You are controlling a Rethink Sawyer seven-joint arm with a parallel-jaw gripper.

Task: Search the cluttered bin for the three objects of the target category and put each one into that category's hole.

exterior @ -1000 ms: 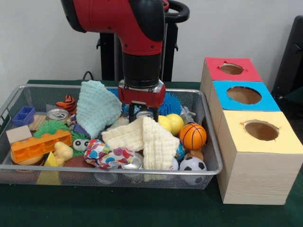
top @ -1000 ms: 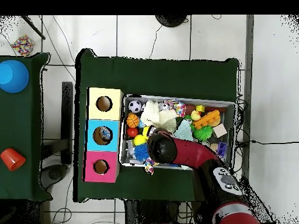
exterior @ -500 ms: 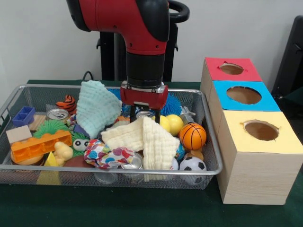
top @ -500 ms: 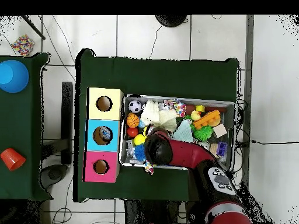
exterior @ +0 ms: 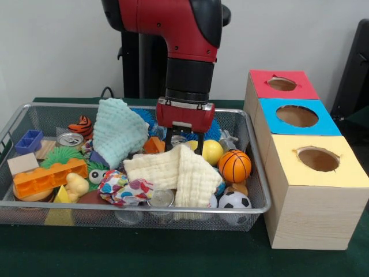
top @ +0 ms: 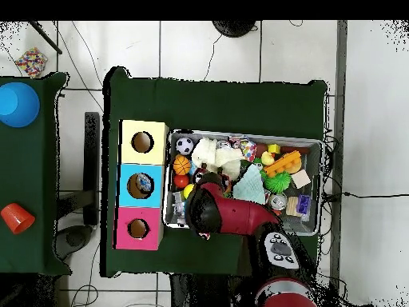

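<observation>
Left of the hand (exterior: 184, 143), a pale green cloth (exterior: 117, 132) stands in the wire bin (exterior: 253, 173). The hand hangs low over a cream cloth's back edge, fingers straddling it; whether it pinches, I cannot tell. Just right sit a yellow ball (exterior: 211, 152) and basketball (exterior: 234, 166); beyond, the three-hole box (exterior: 305, 173).

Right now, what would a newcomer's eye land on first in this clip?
First the red and black arm plunging into the middle of the wire bin, its gripper low among the clutter. Next the three boxes beside the bin: red box, blue box, yellow box, each with a hole. Then the basketball.
</observation>
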